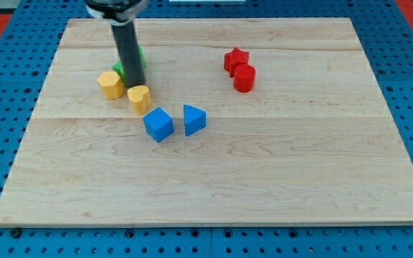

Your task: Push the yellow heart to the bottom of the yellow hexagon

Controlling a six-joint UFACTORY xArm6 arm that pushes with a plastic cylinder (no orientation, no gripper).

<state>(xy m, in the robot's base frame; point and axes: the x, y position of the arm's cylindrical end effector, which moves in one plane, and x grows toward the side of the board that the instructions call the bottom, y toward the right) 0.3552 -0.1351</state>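
Observation:
The yellow heart (140, 98) lies on the wooden board at the view's upper left. The yellow hexagon (110, 84) sits just to its upper left, a small gap between them. My tip (135, 86) comes down right at the heart's top edge, between the two yellow blocks and to the hexagon's right; it seems to touch the heart. A green block (120, 69) is mostly hidden behind the rod, above the hexagon.
A blue cube (158, 125) and a blue triangular block (194, 119) lie just below and right of the heart. A red star (236, 59) and a red cylinder (244, 77) sit together at the upper right. The board's edge (214, 224) meets a blue pegboard.

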